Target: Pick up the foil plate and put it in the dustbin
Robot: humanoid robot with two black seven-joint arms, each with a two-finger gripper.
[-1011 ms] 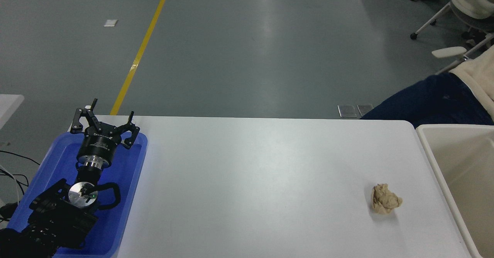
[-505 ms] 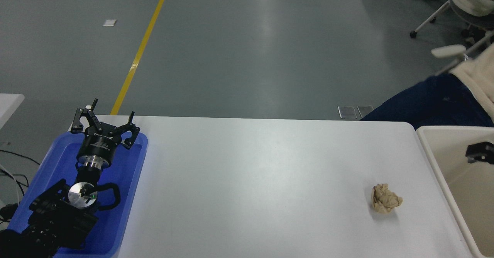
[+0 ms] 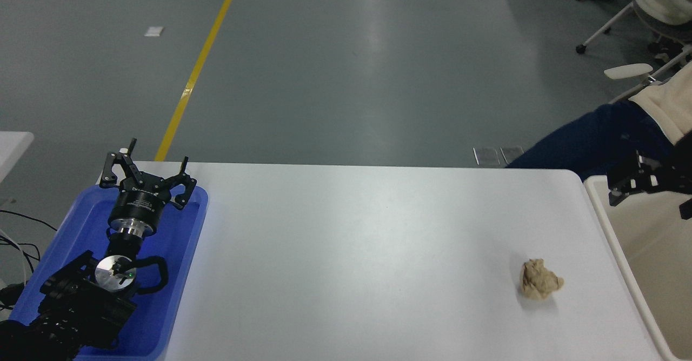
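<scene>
The foil plate is out of view; nothing silver lies on the white table (image 3: 367,253). The dustbin (image 3: 616,247), cream with a thick rim, stands at the table's right end, cut off by the picture's edge. My right gripper (image 3: 649,204) reaches in from the right edge and hangs above the dustbin's far corner, its fingers spread open with nothing between them. My left gripper (image 3: 146,180) is parked open at the lower left, above the far end of a blue tray (image 3: 175,236).
A small crumpled tan paper ball (image 3: 540,279) lies on the table near the dustbin. A person's leg in dark blue (image 3: 589,139) and a cream sleeve sit beyond the table's far right corner, with office chairs (image 3: 638,26) behind.
My right gripper has come into view from the right edge, moving left and toward the far rim of the dustbin. The left arm and the paper ball have not moved.
</scene>
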